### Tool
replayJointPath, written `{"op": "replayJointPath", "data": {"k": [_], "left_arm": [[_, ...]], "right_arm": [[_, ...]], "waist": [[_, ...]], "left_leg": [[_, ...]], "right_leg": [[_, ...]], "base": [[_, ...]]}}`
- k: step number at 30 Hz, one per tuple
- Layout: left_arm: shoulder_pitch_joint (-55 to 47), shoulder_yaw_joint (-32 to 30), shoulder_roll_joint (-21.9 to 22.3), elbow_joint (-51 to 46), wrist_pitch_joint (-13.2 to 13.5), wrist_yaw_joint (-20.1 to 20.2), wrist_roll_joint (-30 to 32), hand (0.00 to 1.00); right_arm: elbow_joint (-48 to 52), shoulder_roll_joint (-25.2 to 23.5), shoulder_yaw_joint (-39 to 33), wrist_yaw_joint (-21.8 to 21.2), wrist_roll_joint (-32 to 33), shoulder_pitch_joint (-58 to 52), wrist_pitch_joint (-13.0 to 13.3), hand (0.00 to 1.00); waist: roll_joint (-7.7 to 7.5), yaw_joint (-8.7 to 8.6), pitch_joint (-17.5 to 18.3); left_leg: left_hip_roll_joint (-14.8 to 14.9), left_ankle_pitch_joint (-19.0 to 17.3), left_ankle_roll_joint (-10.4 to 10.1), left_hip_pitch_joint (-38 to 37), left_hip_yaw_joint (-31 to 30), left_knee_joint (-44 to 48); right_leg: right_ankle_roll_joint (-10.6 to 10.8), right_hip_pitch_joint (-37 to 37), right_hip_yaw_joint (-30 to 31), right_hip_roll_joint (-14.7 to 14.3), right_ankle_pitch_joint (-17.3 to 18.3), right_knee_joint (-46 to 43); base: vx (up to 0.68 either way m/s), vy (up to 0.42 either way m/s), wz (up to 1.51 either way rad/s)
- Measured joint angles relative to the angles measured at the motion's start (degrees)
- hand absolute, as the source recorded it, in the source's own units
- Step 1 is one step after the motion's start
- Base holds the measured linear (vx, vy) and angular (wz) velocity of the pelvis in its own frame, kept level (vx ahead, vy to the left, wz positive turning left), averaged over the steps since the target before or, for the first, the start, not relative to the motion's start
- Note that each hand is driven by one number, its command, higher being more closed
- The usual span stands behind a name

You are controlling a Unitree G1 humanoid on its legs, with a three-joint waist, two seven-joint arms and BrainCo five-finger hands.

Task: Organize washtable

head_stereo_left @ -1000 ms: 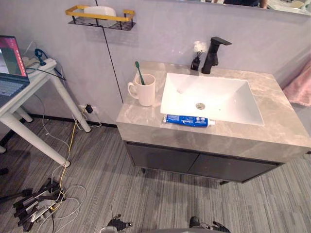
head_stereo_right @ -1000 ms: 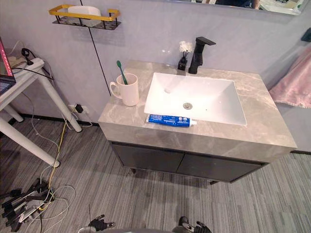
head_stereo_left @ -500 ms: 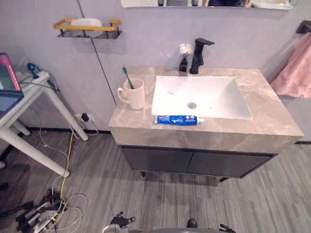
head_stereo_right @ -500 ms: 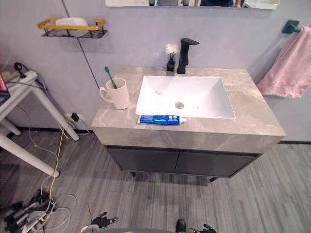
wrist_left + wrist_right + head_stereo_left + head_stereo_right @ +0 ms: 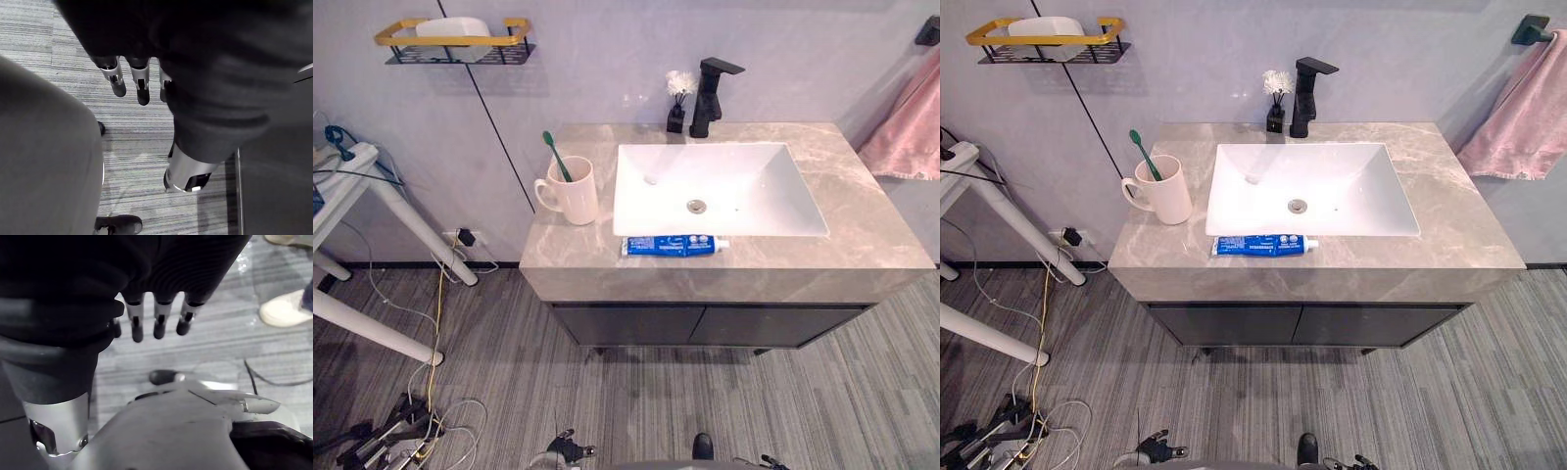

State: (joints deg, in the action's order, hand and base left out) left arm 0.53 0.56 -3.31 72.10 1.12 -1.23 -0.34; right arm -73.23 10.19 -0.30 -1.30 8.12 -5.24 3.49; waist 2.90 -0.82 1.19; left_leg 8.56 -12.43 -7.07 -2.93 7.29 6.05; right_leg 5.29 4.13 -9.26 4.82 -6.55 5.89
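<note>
The left hand (image 5: 142, 87) hangs low over the grey striped floor (image 5: 132, 142) in its wrist view, fingers straight and loosely spread, holding nothing. In the right wrist view the right hand (image 5: 159, 325) hangs the same way, empty, with a person's pale shoe (image 5: 281, 308) on the floor past its fingertips. In the left eye view the toothpaste tube (image 5: 671, 245) lies flat on the washtable (image 5: 862, 235), well apart from both hands, above and ahead of them. It is just beside the white basin (image 5: 754, 186), and the mug (image 5: 574, 193) with a green toothbrush (image 5: 555, 157) stands towards the left hand's side. The tidying looks not yet started. The next move probably calls for raising a hand to the tube and standing it in the mug. In the right eye view the tube's white print is too small to read.
</note>
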Motion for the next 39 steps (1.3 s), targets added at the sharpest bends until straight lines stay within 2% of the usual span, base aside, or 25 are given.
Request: {"op": "replayJointPath", "data": {"k": [3,7,10,12,17,22,27,30,34,36,39], "left_arm": [[0.71,-0.05,0.63,1.05,-0.01,0.01,0.01,0.0],[0.59,-0.65,0.16,1.06,0.0,-0.03,0.01,0.0],[0.27,-3.74,-0.74,0.98,-0.03,-0.07,0.04,0.0],[-0.24,-5.96,-1.03,0.84,-0.03,-0.05,0.06,0.0],[-0.85,-9.44,-1.52,0.2,-0.04,0.09,0.09,0.0],[-1.82,-9.71,-1.04,-0.6,-0.04,0.43,0.07,0.0],[-2.32,-9.44,-0.43,-1.39,-0.02,1.16,-0.01,0.0],[-3.29,-8.16,-0.27,-2.93,0.07,1.15,-0.08,0.0],[-3.58,-5.03,-0.4,-4.3,0.06,1.18,-0.55,0.0],[-3.63,-4.56,-0.4,-4.91,0.11,1.21,-0.88,0.0],[-4.03,-4.46,-0.49,-5.88,0.33,1.22,-1.22,0.0]], "right_arm": [[-1.01,0.31,-2.1,0.04,-0.04,0.04,-0.37,0.0],[-1.46,-0.07,-5.99,0.12,0.4,0.74,-1.09,0.0],[0.19,1.67,-14.65,0.28,1.59,0.99,-1.51,0.0],[4.37,4.6,-21.2,1.45,2.61,1.12,-1.45,0.0],[17.79,13.03,-32.72,4.33,2.56,1.93,-1.08,0.0],[23.35,18.86,-38.14,8.38,1.99,8.25,0.07,0.0],[37.87,20.49,-33.47,10.23,-3.28,10.84,-0.74,0.0],[40.56,22.4,-28.59,11.4,-5.71,14.9,-0.76,0.0],[45.03,25.4,-16.85,11.13,-7.89,20.79,-0.59,0.0],[45.58,26.89,-12.21,10.97,-8.24,23.06,0.0,0.0],[45.89,28.35,-5.56,9.74,-8.23,26.98,0.32,0.0]], "waist": [[0.31,-0.04,0.28],[-0.42,-0.57,0.29],[-1.31,-0.77,0.0],[-1.64,-1.47,-0.2],[-2.73,-2.1,-0.33],[-3.1,-3.25,-0.46],[-3.45,-3.25,-0.71],[-3.61,-3.08,-0.8],[-3.83,-2.57,-0.96],[-3.9,-1.5,-1.02],[-4.15,-1.32,-1.23]], "left_leg": [[-0.75,-0.01,0.01,-1.07,-0.06,-0.23],[-1.71,-0.14,0.22,-1.38,-0.42,-0.31],[-1.75,-0.24,0.41,-2.31,-0.47,-1.45],[-1.75,-0.74,1.29,-2.54,-0.46,-1.85],[-2.02,-0.83,1.41,-2.54,0.09,-2.22],[-1.79,-0.81,1.41,-1.83,0.07,-2.04],[-1.78,-0.8,1.4,-1.73,-0.12,-1.76],[-1.94,-0.8,1.4,-1.71,-0.4,-1.54],[-1.98,-0.81,1.4,-1.48,-0.96,-1.1],[-1.99,-0.82,1.4,-1.45,-1.04,-1.01],[-2.12,-0.85,1.42,-1.37,-1.92,-0.52]], "right_leg": [[0.0,-1.21,-0.44,0.62,0.0,0.24],[0.03,-1.52,-1.58,1.52,-0.03,0.26],[0.03,-1.87,-1.62,1.49,-0.03,0.26],[0.04,-1.8,-1.6,1.4,-0.03,0.27],[0.09,-1.07,-1.53,1.49,-0.05,0.27],[0.1,-0.24,-1.62,1.24,-0.06,0.1],[0.25,-0.33,-1.7,1.28,-0.17,0.0],[0.29,-0.53,-1.75,1.44,-0.22,-0.01],[0.27,-0.78,-1.8,1.56,-0.23,-0.02],[0.23,-0.83,-1.81,1.58,-0.26,-0.03],[0.17,-1.07,-2.3,1.8,-0.3,-0.04]], "base": [[0.07,0.055,-0.05],[0.02,0.034,0.01],[0.0,0.0,0.0],[-0.05,-0.024,-0.03],[-0.06,-0.039,-0.09],[-0.06,-0.067,-0.04],[-0.04,-0.042,0.01],[-0.04,-0.019,0.04],[-0.02,-0.016,0.06],[-0.01,-0.008,0.04],[0.01,-0.005,0.14]]}}
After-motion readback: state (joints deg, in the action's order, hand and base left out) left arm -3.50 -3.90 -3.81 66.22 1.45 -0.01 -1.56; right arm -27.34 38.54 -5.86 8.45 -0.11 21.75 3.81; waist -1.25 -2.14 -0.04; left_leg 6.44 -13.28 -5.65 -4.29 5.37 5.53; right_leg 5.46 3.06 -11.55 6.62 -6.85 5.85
